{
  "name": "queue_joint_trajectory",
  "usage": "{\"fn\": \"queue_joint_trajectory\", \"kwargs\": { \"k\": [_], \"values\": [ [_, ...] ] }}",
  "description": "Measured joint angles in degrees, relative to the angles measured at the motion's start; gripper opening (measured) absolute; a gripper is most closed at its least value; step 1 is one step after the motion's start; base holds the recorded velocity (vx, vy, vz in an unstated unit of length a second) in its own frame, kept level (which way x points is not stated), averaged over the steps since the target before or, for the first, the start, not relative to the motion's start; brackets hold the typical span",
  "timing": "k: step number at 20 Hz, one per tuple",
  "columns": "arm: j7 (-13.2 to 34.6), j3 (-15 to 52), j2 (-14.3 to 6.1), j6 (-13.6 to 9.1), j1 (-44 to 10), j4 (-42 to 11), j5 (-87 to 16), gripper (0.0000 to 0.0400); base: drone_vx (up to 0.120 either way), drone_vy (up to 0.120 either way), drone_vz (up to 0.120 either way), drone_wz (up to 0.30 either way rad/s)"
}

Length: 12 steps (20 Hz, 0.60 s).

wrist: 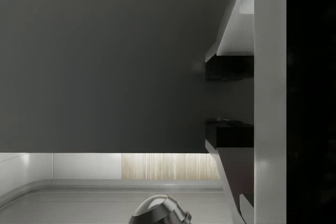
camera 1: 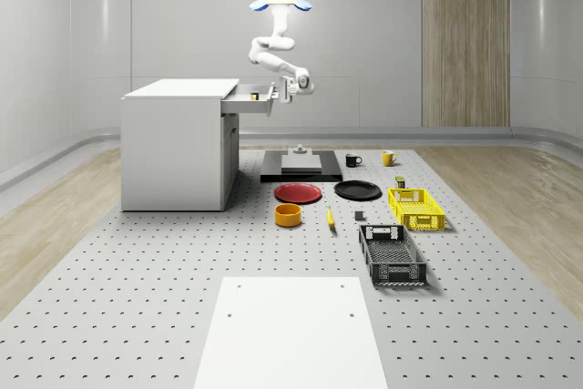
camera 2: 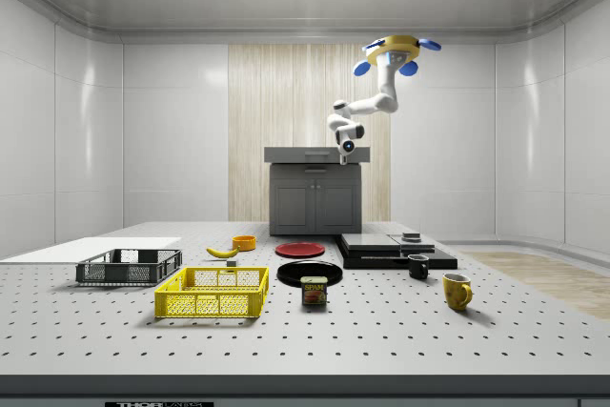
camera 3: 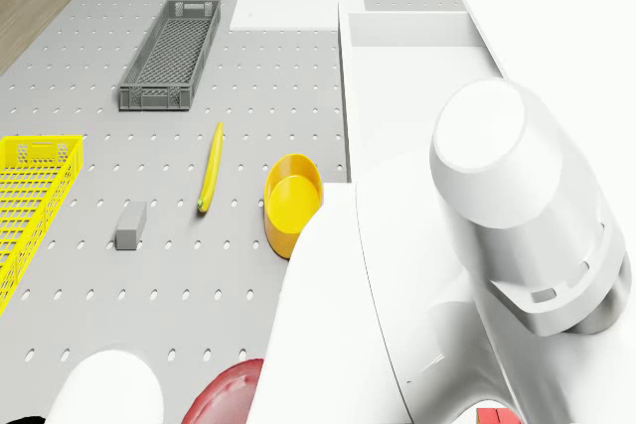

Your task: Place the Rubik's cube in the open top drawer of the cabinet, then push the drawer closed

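Observation:
The white cabinet (camera 1: 173, 148) stands at the whole-scene view's left with its top drawer (camera 1: 248, 103) pulled out to the right. A small multicoloured Rubik's cube (camera 1: 256, 94) lies inside the drawer. My arm hangs high above the floor just right of the drawer, bent down. My gripper (camera 1: 277, 90) is at the drawer's front panel, level with its rim. In the wrist view the drawer front (wrist: 105, 61) looms close, and the black fingertips (wrist: 229, 70) stand apart with nothing between them, so the gripper (wrist: 229, 102) is open. In the side view the gripper (camera 2: 343, 152) hangs at the cabinet (camera 2: 315, 195) top.
On the pegboard table lie a red plate (camera 1: 298, 192), a black plate (camera 1: 357, 190), a yellow bowl (camera 1: 288, 215), a banana (camera 1: 330, 219), a yellow basket (camera 1: 415, 208) and a grey basket (camera 1: 392, 254). Two mugs (camera 1: 353, 159) stand behind, beside a black platform (camera 1: 301, 168).

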Motion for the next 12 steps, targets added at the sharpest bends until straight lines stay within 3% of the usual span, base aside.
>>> {"fn": "queue_joint_trajectory", "kwargs": {
  "k": [1,2,9,12],
  "values": [
    [-5.39,0.27,-0.93,0.4,1.3,0.06,-3.23,0.0097,0.0,0.0,0.0,0.0],
    [-6.66,0.18,-0.92,0.22,2.72,-0.39,-5.49,0.0098,0.0,0.0,0.0,0.0],
    [-7.28,-1.99,-2.09,0.49,8.65,-4.67,-10.93,0.0104,0.0,0.0,0.0,0.0],
    [-9.01,-2.76,-2.54,0.56,11.4,-6.2,-14.3,0.0104,0.0,-0.093,0.0,0.0]
  ]
}}
